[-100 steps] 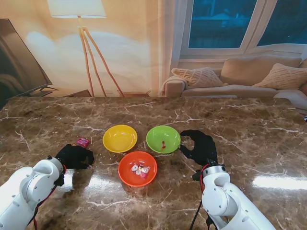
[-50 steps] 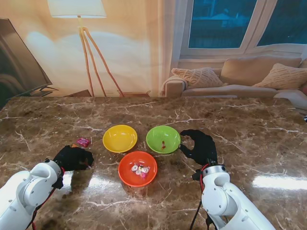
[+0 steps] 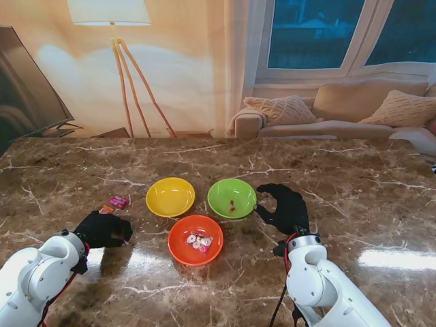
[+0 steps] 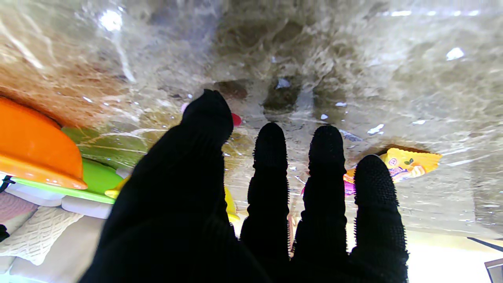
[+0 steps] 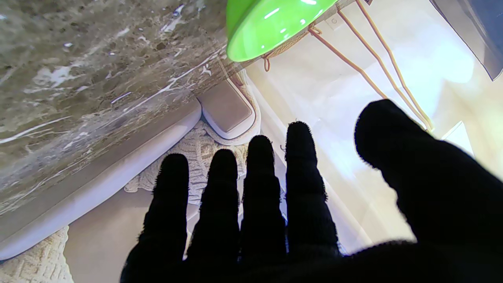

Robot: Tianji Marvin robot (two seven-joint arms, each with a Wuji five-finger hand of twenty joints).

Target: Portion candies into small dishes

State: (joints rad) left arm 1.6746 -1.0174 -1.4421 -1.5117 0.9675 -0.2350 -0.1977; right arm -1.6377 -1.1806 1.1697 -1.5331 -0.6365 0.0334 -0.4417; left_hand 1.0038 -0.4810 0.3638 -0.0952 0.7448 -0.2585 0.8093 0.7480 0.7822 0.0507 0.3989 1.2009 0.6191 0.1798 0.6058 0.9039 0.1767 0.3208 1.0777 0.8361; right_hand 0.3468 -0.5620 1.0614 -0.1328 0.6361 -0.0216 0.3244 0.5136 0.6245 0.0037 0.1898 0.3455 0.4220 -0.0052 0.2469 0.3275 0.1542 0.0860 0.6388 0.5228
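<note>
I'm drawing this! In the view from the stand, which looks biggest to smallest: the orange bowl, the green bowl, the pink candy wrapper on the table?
1. Orange bowl, though it sits nearer the camera, which may make it look bigger.
2. Green bowl, nearly the same, so I can't truly rank these two.
3. Pink candy wrapper, clearly smallest.

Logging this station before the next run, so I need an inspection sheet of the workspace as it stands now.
Surface: brown marble table, glossy.
Job's things: orange dish holds several candies; green dish holds one; yellow dish has none.
Clutter: pink wrapped candy and an orange-yellow one loose on the table.
Robot hands: left robot hand open beside the loose candies; right robot hand open beside the green dish.
Cables: dark cable at right arm.
Surroundings: floor lamp, sofa.
</note>
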